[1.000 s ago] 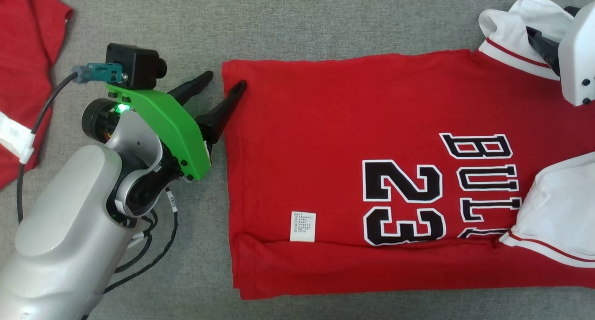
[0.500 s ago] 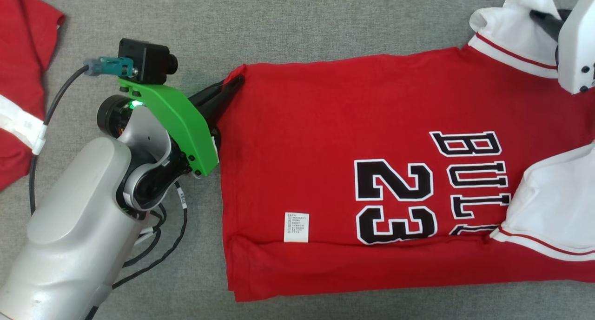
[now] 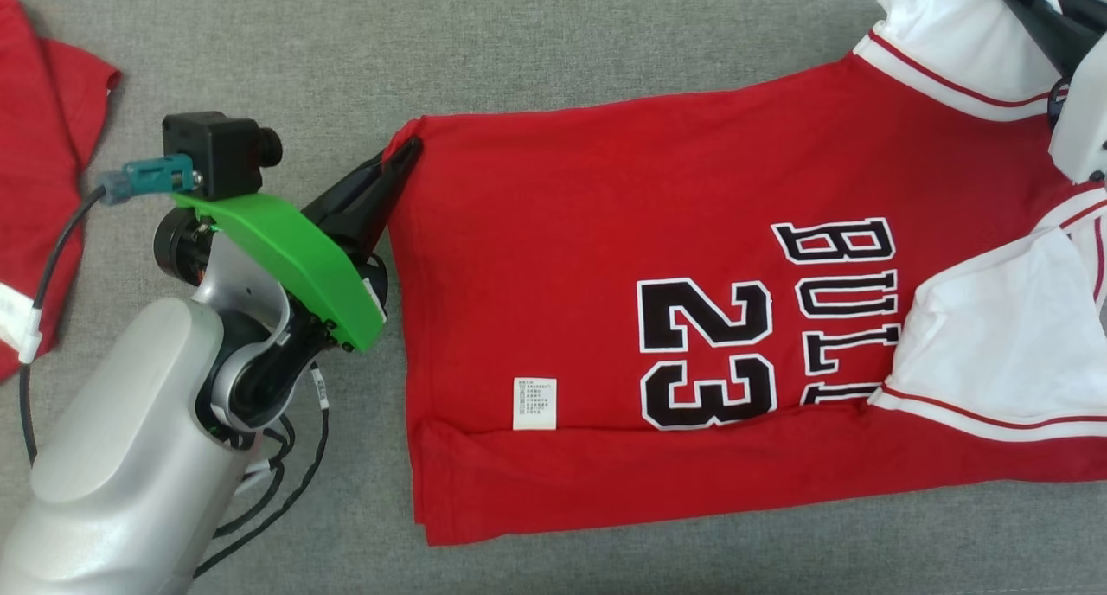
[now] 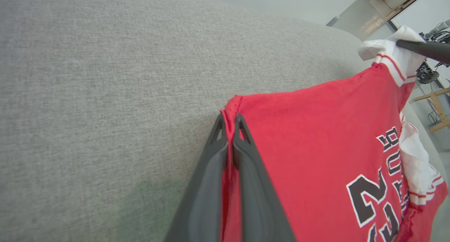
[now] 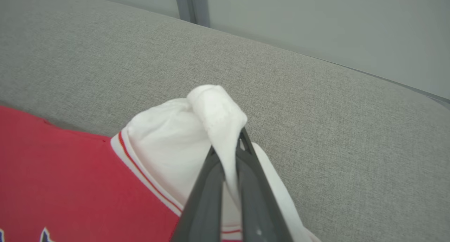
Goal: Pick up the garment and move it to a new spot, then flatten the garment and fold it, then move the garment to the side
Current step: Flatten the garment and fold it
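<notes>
Your left pincer (image 3: 412, 148) stood open a second ago, one finger on the garment (image 3: 562, 258) and one off it. It has since shut on the hem corner up and to the left of the 23 print (image 3: 705, 353) in the head view, and the cloth now bunches between its fingers. Your right pincer (image 5: 230, 143) has closed too, on the white sleeve (image 5: 168, 140) up and to the right of that print. The garment's far edge, level before, now slants, its sleeve end higher.

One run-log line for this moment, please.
left gripper: shut on jersey hem corner | right gripper: shut on white sleeve | jersey body: on grey surface
</notes>
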{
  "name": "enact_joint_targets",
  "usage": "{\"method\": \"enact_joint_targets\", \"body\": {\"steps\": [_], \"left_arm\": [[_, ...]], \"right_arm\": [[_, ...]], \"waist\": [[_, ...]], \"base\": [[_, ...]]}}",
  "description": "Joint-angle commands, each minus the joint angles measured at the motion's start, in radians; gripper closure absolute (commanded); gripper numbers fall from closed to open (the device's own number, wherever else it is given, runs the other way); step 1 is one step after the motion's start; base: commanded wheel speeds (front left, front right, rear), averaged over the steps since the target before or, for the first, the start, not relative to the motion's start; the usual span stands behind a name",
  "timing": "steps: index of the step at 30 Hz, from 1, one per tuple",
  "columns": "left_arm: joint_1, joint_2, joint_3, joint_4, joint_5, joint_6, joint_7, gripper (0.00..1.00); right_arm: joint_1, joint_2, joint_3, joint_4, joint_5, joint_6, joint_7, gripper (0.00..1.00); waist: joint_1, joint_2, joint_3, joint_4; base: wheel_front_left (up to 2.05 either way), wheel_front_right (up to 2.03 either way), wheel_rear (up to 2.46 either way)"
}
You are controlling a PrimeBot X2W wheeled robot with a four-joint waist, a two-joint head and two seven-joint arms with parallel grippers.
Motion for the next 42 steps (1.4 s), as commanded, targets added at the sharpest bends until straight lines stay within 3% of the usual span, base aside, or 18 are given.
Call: {"method": "enact_joint_targets", "body": {"steps": [1, 14, 26, 37, 38, 39, 40, 41, 42], "left_arm": [[0.023, 0.007, 0.005, -0.016, 0.007, 0.004, -0.016, 1.00], [0.240, 0.037, 0.023, -0.150, 0.008, 0.047, -0.138, 1.00], [0.391, 0.040, 0.030, -0.195, 0.002, 0.084, -0.220, 1.00], [0.441, 0.053, 0.012, -0.155, 0.037, 0.069, -0.272, 1.00], [0.450, 0.057, 0.011, -0.147, 0.047, 0.076, -0.281, 0.95], [0.460, 0.058, 0.007, -0.141, 0.057, 0.077, -0.291, 0.54], [0.470, 0.057, 0.003, -0.136, 0.063, 0.077, -0.299, 0.30], [0.482, 0.058, -0.001, -0.129, 0.067, 0.080, -0.304, 0.07], [0.502, 0.058, -0.011, -0.117, 0.068, 0.086, -0.302, 0.00]], "right_arm": [[0.032, -0.008, -0.009, -0.012, -0.006, -0.001, -0.039, 1.00], [0.334, 0.032, -0.026, -0.074, -0.042, -0.001, -0.351, 1.00], [0.452, 0.055, 0.046, -0.006, -0.078, -0.001, -0.521, 1.00], [0.559, 0.068, 0.034, 0.002, -0.059, -0.001, -0.602, 1.00], [0.569, 0.073, 0.038, 0.002, -0.063, -0.001, -0.606, 0.69], [0.582, 0.074, 0.044, 0.003, -0.070, -0.001, -0.606, 0.16], [0.592, 0.074, 0.047, 0.005, -0.073, -0.001, -0.602, 0.01], [0.603, 0.076, 0.049, 0.007, -0.073, -0.001, -0.596, 0.00], [0.625, 0.077, 0.050, 0.015, -0.067, -0.001, -0.580, 0.00]], "waist": [[-0.0001, -0.0001, -0.019, -0.015], [-0.0001, -0.0001, -0.088, -0.056], [-0.0001, -0.0001, -0.128, -0.062], [-0.0001, -0.0001, -0.159, -0.064], [-0.0001, -0.0001, -0.165, -0.068], [-0.0001, -0.0001, -0.170, -0.071], [-0.0001, -0.0001, -0.174, -0.074], [-0.0001, -0.0001, -0.179, -0.076], [-0.0001, -0.0001, -0.187, -0.078]], "base": [[0.00, 0.00, 0.00], [0.00, 0.00, 0.00], [0.00, 0.00, 0.00], [0.00, 0.00, 0.00], [0.00, 0.00, 0.00], [0.00, 0.00, 0.00], [0.00, 0.00, 0.00], [0.00, 0.00, 0.00], [0.00, 0.00, 0.00]]}}
